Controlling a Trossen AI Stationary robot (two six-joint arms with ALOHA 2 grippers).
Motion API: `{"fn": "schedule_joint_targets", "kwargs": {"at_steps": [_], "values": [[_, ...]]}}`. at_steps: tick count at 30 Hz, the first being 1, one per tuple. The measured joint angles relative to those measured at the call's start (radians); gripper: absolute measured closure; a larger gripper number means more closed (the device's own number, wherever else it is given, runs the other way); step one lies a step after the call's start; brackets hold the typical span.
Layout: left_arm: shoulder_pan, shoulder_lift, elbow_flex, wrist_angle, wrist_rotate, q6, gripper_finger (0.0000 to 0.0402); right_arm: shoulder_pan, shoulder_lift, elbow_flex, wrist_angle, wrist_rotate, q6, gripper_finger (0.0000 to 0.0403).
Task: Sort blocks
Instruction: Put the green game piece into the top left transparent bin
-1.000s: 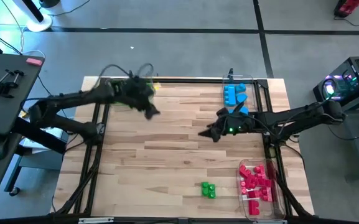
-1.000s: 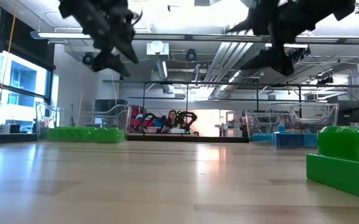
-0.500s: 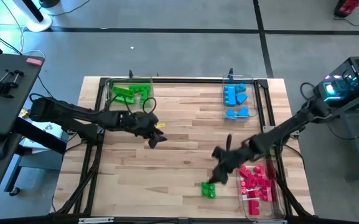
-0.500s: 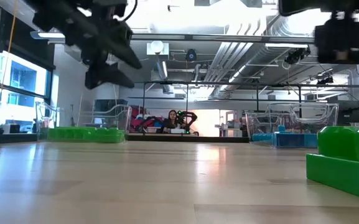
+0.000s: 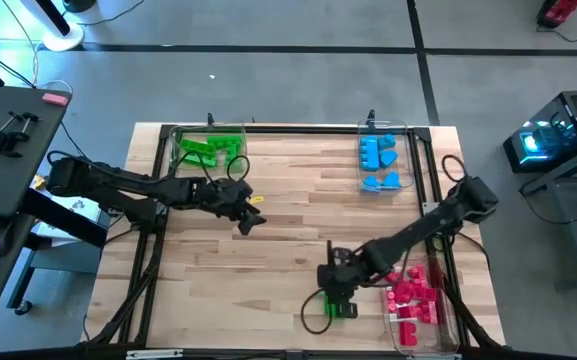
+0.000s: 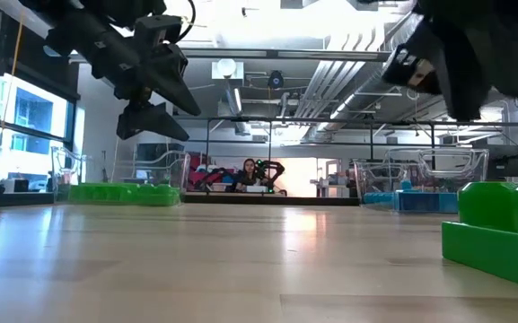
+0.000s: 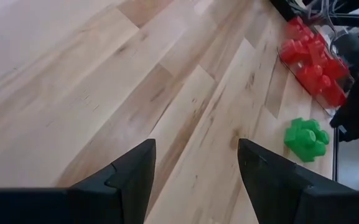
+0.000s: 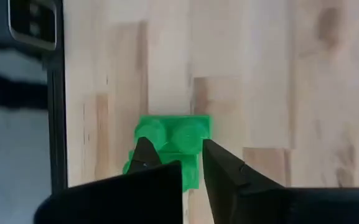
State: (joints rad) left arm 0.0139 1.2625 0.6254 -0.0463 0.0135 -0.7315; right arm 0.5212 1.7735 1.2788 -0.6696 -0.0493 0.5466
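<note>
Two or three green blocks [image 5: 341,308] lie joined on the table near its near edge, left of the red tray; they also show in the right wrist view [image 8: 172,134], the low view [image 6: 499,235] and the left wrist view [image 7: 305,138]. My right gripper [image 5: 334,297] is closing right above them [image 8: 175,144], its fingers over either side of the top block, clear of it as the low view [image 6: 456,63] shows. My left gripper [image 5: 250,216] is open and empty above the table's left middle [image 7: 195,162].
A clear tray with green blocks [image 5: 208,147] stands at the far left. A tray with blue blocks [image 5: 378,155] stands at the far right. A tray with red-pink blocks [image 5: 414,295] stands at the near right, close beside my right gripper. Bare wood lies between.
My right gripper has swung from beside the blue tray toward the table's near edge and now stands over the loose green blocks. My left gripper has left the green tray, gone toward the table's middle, and then kept still. The green blocks have not moved.
</note>
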Motion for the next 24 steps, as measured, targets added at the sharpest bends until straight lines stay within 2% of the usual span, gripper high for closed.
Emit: {"fn": "schedule_joint_targets", "kwargs": {"at_steps": [5,24], "values": [[-0.001,0.000,0.000,-0.001,0.000,0.000,0.0190,0.001,0.062,0.011,0.024,-0.076,-0.076,0.0398],[-0.001,0.000,0.000,-0.011,0.001,0.000,0.0190,0.000,0.124,0.011,0.047,-0.080,-0.215,0.0403]]}}
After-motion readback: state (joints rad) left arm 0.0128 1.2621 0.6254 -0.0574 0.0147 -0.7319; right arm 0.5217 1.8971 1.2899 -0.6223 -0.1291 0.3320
